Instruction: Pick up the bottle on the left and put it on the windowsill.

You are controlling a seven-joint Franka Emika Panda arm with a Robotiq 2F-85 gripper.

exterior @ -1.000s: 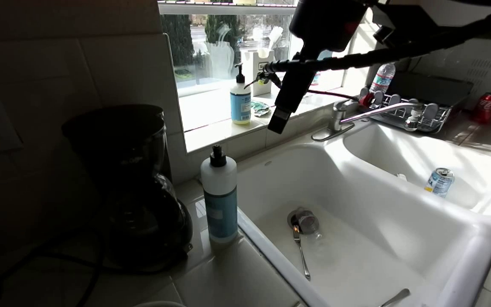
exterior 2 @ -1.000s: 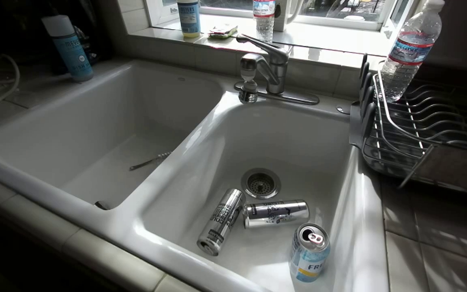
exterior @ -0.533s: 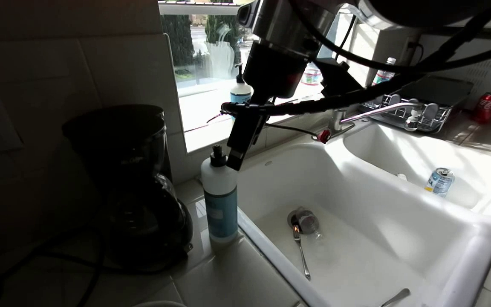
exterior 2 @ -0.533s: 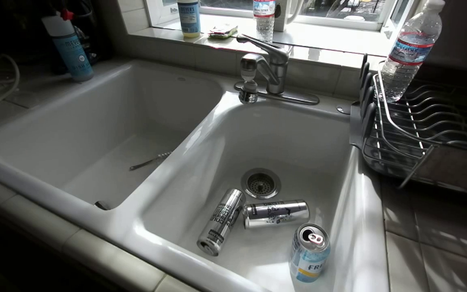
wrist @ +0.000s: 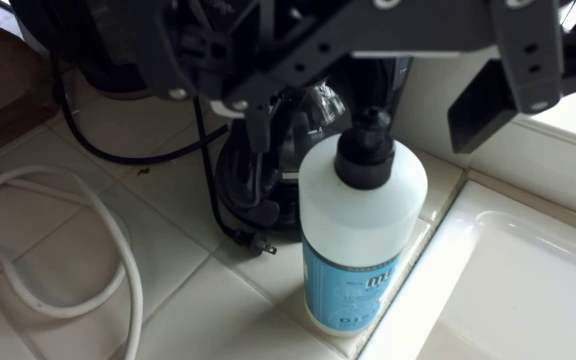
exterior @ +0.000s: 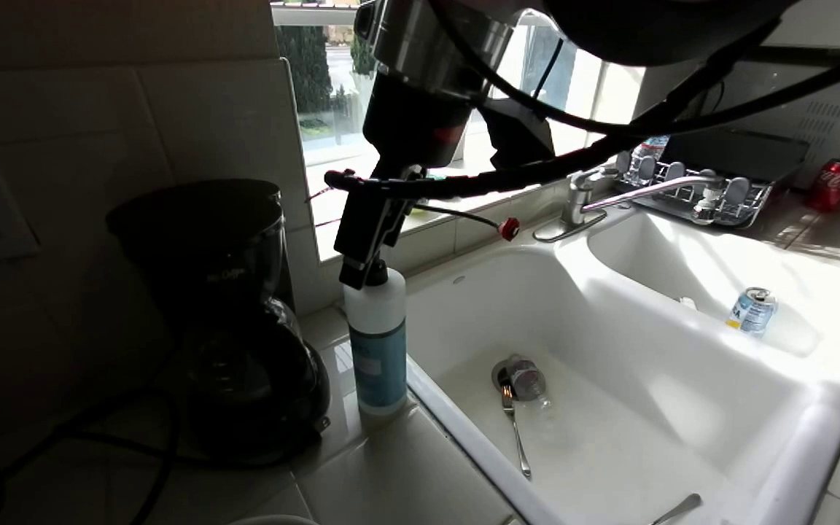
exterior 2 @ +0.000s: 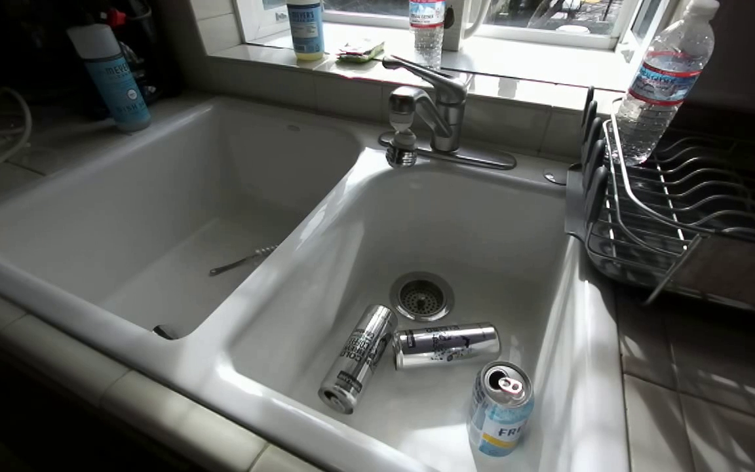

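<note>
The bottle, with a teal-blue label, white upper part and black cap, stands upright on the tiled counter left of the sink; it shows in both exterior views (exterior: pixel 378 357) (exterior 2: pixel 112 82) and the wrist view (wrist: pixel 358 235). My gripper (exterior: pixel 376 257) is at the bottle's top in an exterior view. In the wrist view the gripper (wrist: pixel 365 132) is open, its two fingers wide apart, one on each side of the cap, not closed on it. The windowsill (exterior: pixel 343 237) is the bright ledge under the window, also in an exterior view (exterior 2: pixel 535 60).
A black coffee maker (exterior: pixel 223 328) stands close beside the bottle. The white sink (exterior: pixel 609 408) borders it. A pump bottle (exterior 2: pixel 305 33), a green packet (exterior 2: pixel 360 50) and a water bottle (exterior 2: pixel 426 39) stand on the sill. The faucet (exterior 2: pixel 446 108) is near the sill. A white cable (wrist: pixel 128 280) lies on the counter.
In an exterior view, my gripper has moved left and down from in front of the window to the bottle's top. The bottle has not moved.
</note>
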